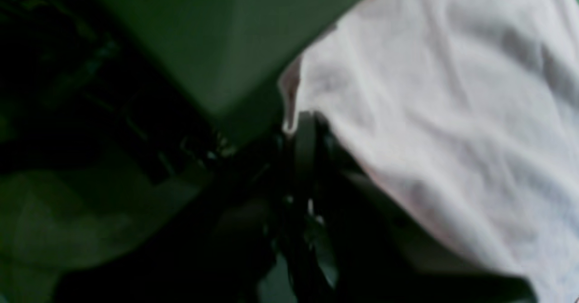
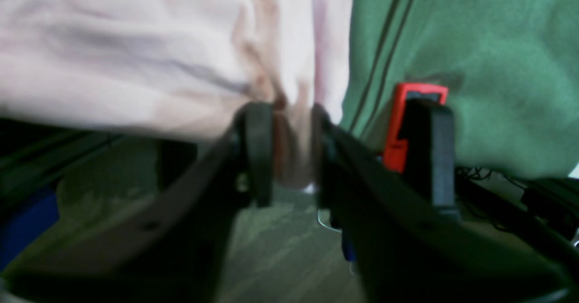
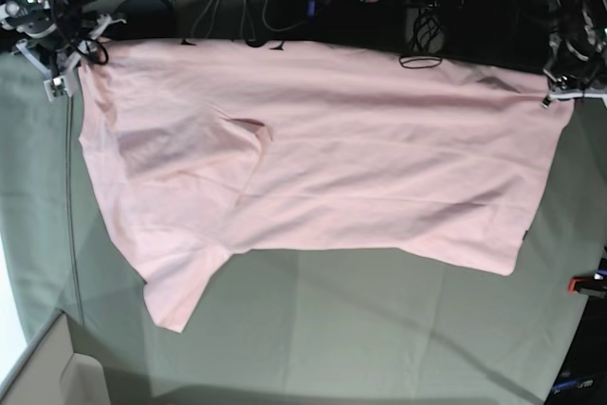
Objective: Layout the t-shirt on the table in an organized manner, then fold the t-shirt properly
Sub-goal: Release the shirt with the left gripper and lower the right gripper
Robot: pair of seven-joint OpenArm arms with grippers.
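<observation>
Right gripper [image 2: 289, 149] fingers opening at the t-shirt [image 3: 313, 168] edge; left gripper [image 1: 307, 131] still clamped on it, blurred. Both should let go of the fabric, leaving it spread on the table [image 3: 379, 329].

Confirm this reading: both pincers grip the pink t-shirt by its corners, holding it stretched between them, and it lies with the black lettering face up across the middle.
Two things are wrong. Only the left pincer is still shut on the t-shirt while the right one is opening, and the base view shows plain pink cloth across the middle. Only black cables show along the far edge.
</observation>
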